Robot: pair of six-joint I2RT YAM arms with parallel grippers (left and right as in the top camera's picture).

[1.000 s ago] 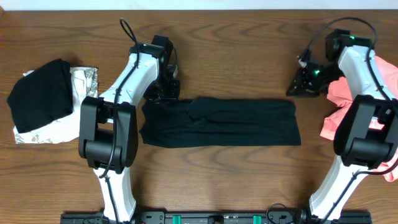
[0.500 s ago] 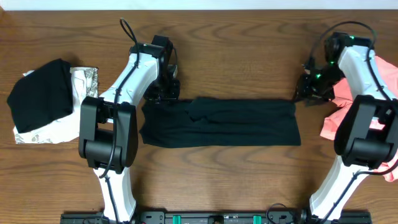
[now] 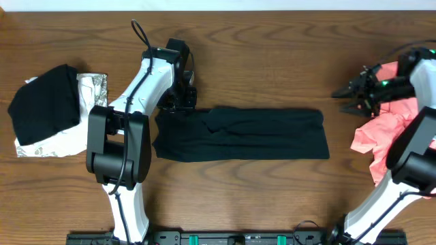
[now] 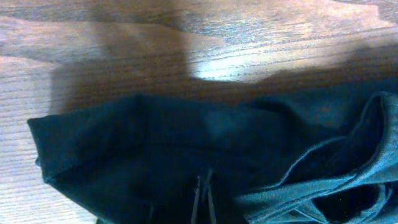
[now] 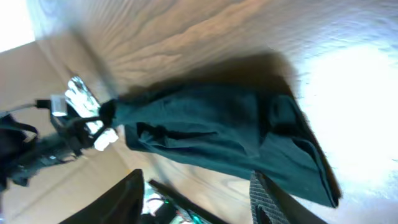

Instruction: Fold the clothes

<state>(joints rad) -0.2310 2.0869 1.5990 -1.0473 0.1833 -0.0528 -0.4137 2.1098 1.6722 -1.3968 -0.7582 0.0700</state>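
A black T-shirt (image 3: 238,133) lies folded into a long strip across the middle of the table. My left gripper (image 3: 178,102) sits at its upper left corner. In the left wrist view the dark fingers (image 4: 203,199) look pressed together on the black fabric (image 4: 155,143). My right gripper (image 3: 347,95) is open and empty, hovering right of the shirt's right end beside a salmon-pink garment (image 3: 381,129). In the right wrist view the spread fingers (image 5: 199,205) frame the shirt (image 5: 217,130) from a distance.
At the far left another black garment (image 3: 44,102) lies on a white-grey patterned one (image 3: 85,88). The pink garment lies crumpled by the right arm's base. The wooden table (image 3: 272,54) shows behind the shirt.
My right gripper has moved right and away from the shirt's right end, toward the pink garment. The left arm and the shirt have not moved.
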